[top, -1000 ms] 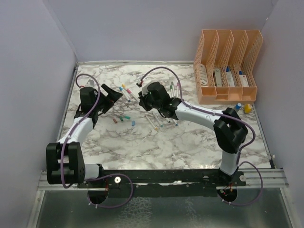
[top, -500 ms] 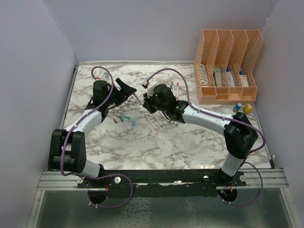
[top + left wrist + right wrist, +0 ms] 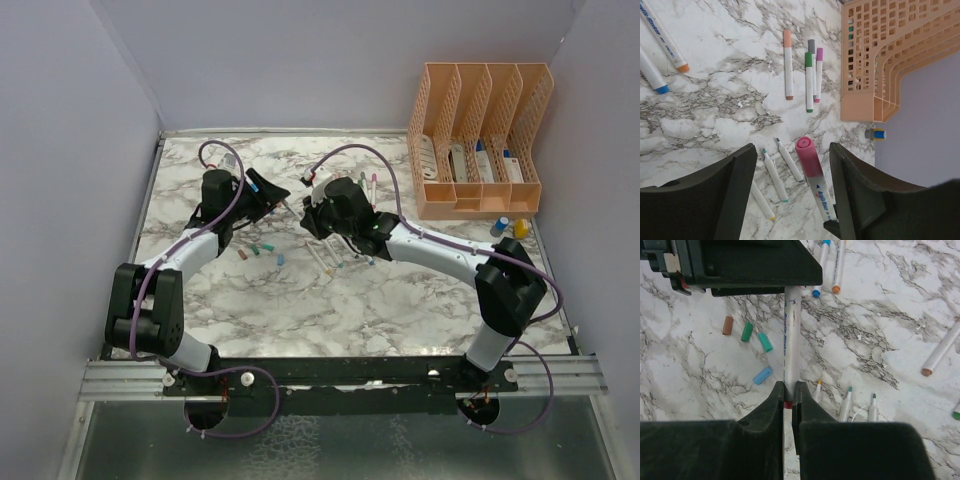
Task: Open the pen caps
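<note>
The right tool (image 3: 788,394) clamps the pen barrel (image 3: 791,340); its pink cap (image 3: 805,148) sits between the parted jaws of the left tool (image 3: 791,150).

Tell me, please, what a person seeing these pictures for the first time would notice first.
The eye goes first to the middle of the marble table, where the right arm holds a white pen in shut jaws and its pink cap sits between the open jaws of the left arm. Next come the loose caps scattered on the table nearby, and the peach file organiser in the far right corner.
</note>
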You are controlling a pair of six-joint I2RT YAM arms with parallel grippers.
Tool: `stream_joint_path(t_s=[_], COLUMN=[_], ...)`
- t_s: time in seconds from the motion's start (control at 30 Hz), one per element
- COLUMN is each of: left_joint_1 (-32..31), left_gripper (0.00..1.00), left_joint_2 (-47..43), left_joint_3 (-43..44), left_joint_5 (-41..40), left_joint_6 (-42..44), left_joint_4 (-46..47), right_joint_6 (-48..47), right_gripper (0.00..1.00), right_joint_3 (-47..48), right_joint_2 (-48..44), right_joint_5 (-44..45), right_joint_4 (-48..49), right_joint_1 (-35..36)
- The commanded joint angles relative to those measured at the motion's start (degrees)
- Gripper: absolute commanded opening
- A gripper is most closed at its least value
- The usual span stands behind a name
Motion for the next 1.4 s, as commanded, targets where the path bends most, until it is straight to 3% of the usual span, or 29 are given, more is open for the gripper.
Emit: stream_joint_path(t_s=[0.0,0.6,0.7,0.8,0.87,0.93,1.03,1.1,1.37], left_joint_1=[-0.7,-1.0,-1.0,-1.0,-1.0,-1.1,-1.3,-1.7,-4.3], left_gripper=[0.6,0.29,0.2,0.0,0.0,0.0,0.0,0.0,0.0], left_joint_2=[1.0,2.4,2.6,2.8,2.8,2.8,2.6,2.3,1.4], left_joint_3=[1.8,2.1,2.2,2.2,2.2,2.3,2.4,2.3,1.5], left_joint_5=[0.4,1.2,1.6,2.1,2.3,2.5,2.7,2.8,2.7], left_joint_6=[-0.6,-1.3,-1.3,-1.3,-1.3,-1.3,-1.0,-0.8,-0.6], left_joint_4=[2.7,4.4,4.6,4.8,4.9,5.0,5.0,5.0,5.0], right_joint_6=[0.3,0.1,0.1,0.1,0.1,0.1,0.3,0.5,1.4], right_gripper=[0.01,0.01,0.01,0.01,0.02,0.15,0.53,0.68,0.7], right_joint_3=[-0.7,-0.6,-0.3,0.0,0.6,1.6,2.9,3.4,7.4], right_joint_2=[-2.2,-1.2,-0.8,-0.4,-0.1,0.5,1.5,2.0,5.4], right_joint_5=[-2.6,-4.0,-4.1,-4.0,-3.7,-3.5,-3.2,-3.1,-3.2], right_joint_4=[2.5,2.8,2.7,2.5,2.1,1.1,0.2,0.1,-1.7], right_joint_1=[0.4,0.4,0.4,0.3,0.4,0.4,0.4,0.4,0.4])
